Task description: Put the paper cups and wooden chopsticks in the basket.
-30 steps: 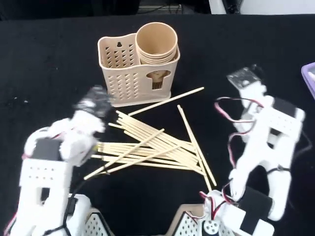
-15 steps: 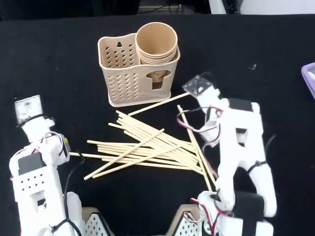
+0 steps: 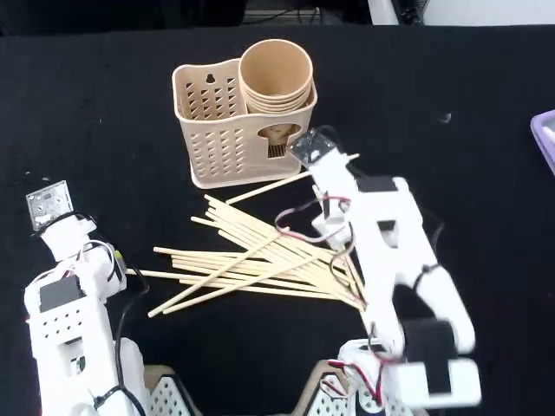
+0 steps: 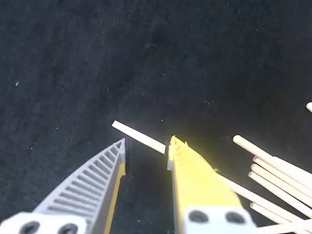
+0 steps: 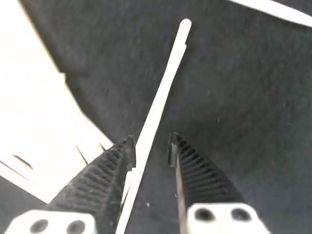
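Beneath the right arm (image 3: pixel 381 238), the chopsticks' (image 3: pixel 251 256) far ends lie hidden

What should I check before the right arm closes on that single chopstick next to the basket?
1. Right gripper open: ok.
2. Lone chopstick lying between its jaws: no, two others lie there side by side, nearer one finger.
3. Right gripper low enough to pinch it: cannot tell.
4. Basket upright, with the compartment beside the paper cups free: ok.
5. Left gripper open and well apart from the right gripper, across the chopstick pile: ok.
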